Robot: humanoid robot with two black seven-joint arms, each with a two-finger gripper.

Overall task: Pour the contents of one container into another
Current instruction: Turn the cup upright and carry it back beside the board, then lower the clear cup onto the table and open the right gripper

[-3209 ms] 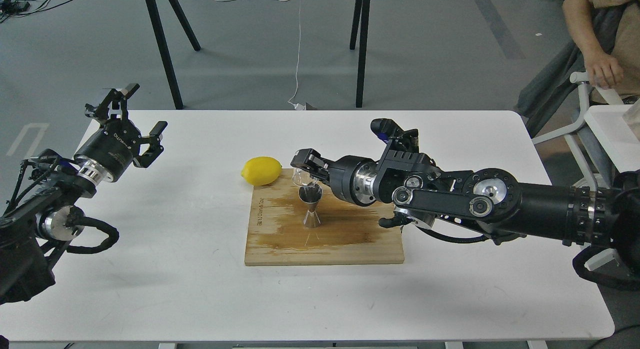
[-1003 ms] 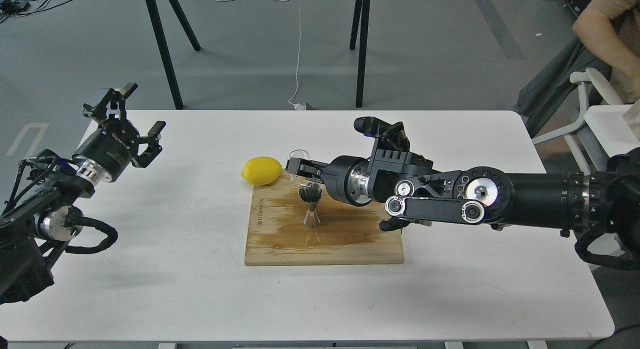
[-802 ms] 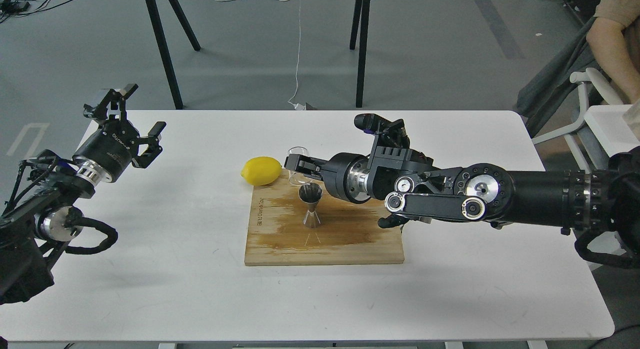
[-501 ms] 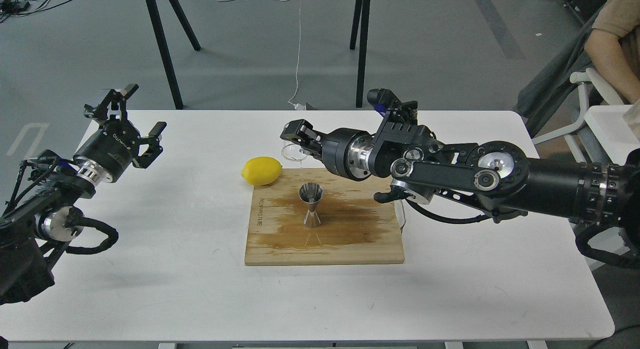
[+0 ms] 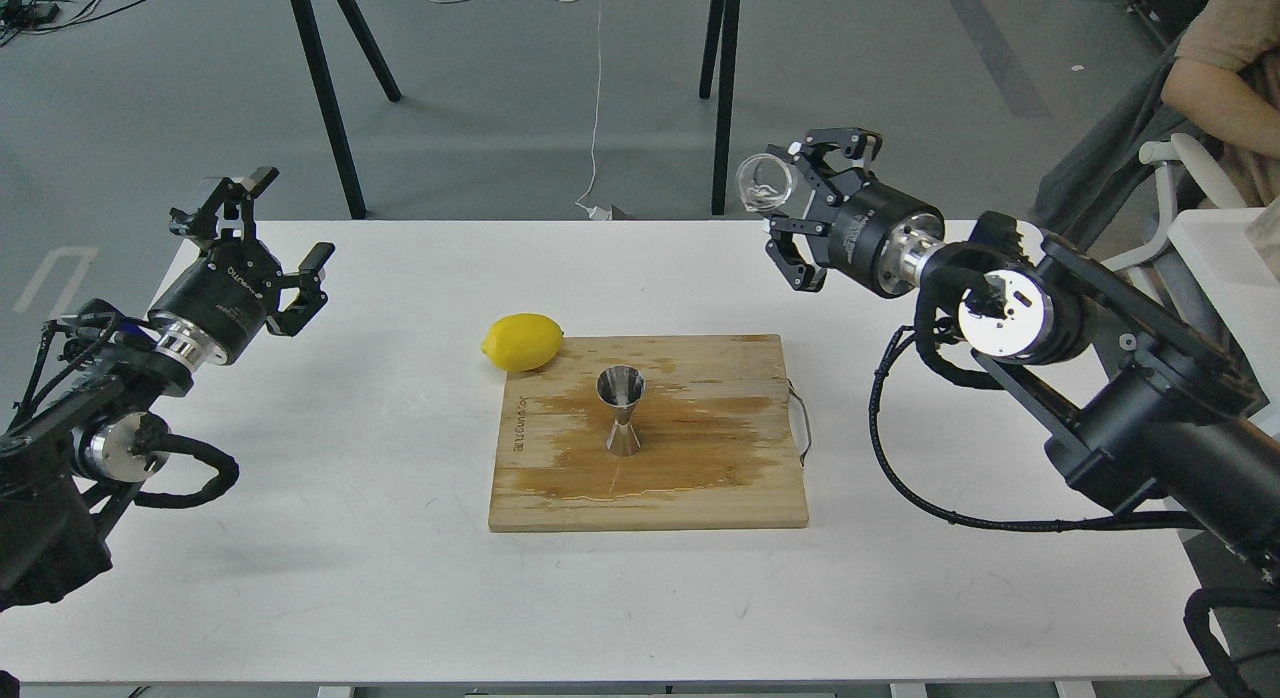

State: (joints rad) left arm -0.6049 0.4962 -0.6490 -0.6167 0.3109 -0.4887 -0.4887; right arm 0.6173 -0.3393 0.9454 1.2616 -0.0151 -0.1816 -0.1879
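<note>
The small clear glass cup (image 5: 765,183) is lifted high above the table's back right, held roughly upright with its mouth facing up. My right gripper (image 5: 787,204) is shut on it, well up and to the right of the jigger. The shiny steel jigger (image 5: 621,410) stands upright in the middle of the wooden board (image 5: 700,498), with a wet stain spread around it. My left gripper (image 5: 290,216) hangs open and empty over the table's far left edge.
A yellow lemon (image 5: 522,341) lies against the board's back left corner. The board has a wire handle (image 5: 802,423) on its right side. A seated person (image 5: 1225,73) and a white chair (image 5: 1165,168) are at the far right. Black stand legs (image 5: 722,98) rise behind the table.
My right gripper has lifted the glass cup away from above the jigger, up and far to the right, the arm pulling back. The jigger, lemon and left arm have not moved.
</note>
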